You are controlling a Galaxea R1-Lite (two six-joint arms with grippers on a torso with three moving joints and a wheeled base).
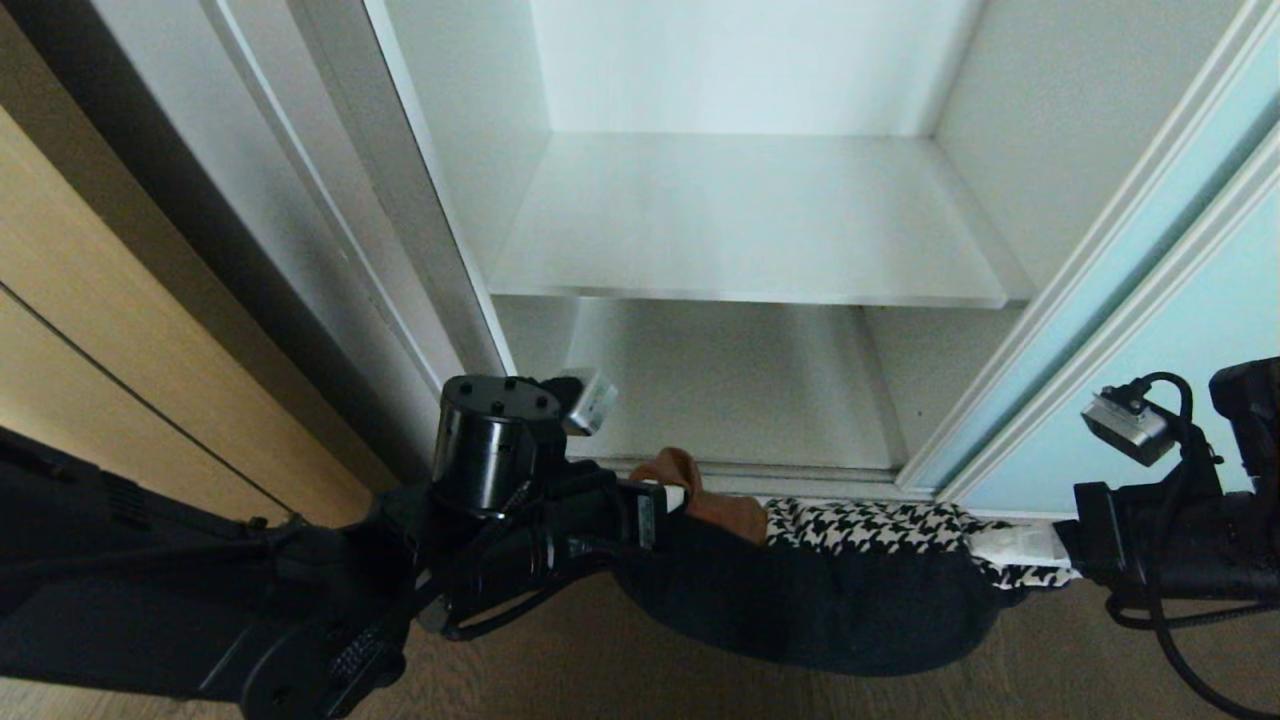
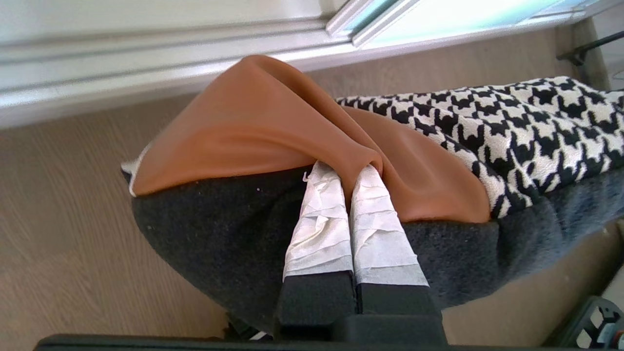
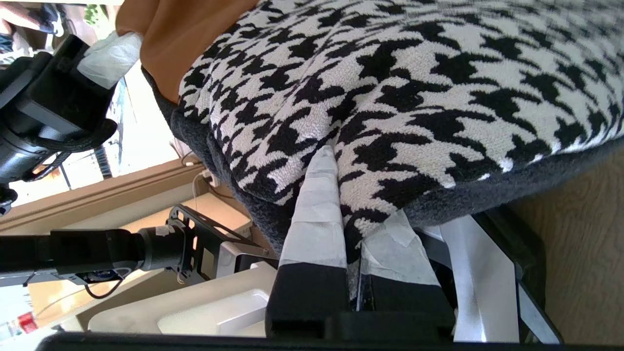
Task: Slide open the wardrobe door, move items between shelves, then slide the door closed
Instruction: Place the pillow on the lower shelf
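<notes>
The items, a folded bundle of clothes (image 1: 820, 600) with black fabric underneath, a rust-brown piece (image 2: 243, 126) and a houndstooth piece (image 3: 414, 73), hang between my two grippers over the floor in front of the open wardrobe. My left gripper (image 2: 346, 170) is shut on the rust-brown edge at the bundle's left end (image 1: 680, 497). Shut on the houndstooth edge at the bundle's right end is my right gripper (image 3: 336, 161), also in the head view (image 1: 1020, 545). The sliding wardrobe door (image 1: 1150, 330) stands slid to the right. A bare white shelf (image 1: 750, 220) lies above the lower compartment (image 1: 730, 390).
A tan wooden door (image 1: 90, 340) stands on the left beside the wardrobe's white frame (image 1: 400, 200). The door track (image 1: 780, 478) runs along the wardrobe's foot, with wood-look floor (image 1: 620, 670) below the bundle.
</notes>
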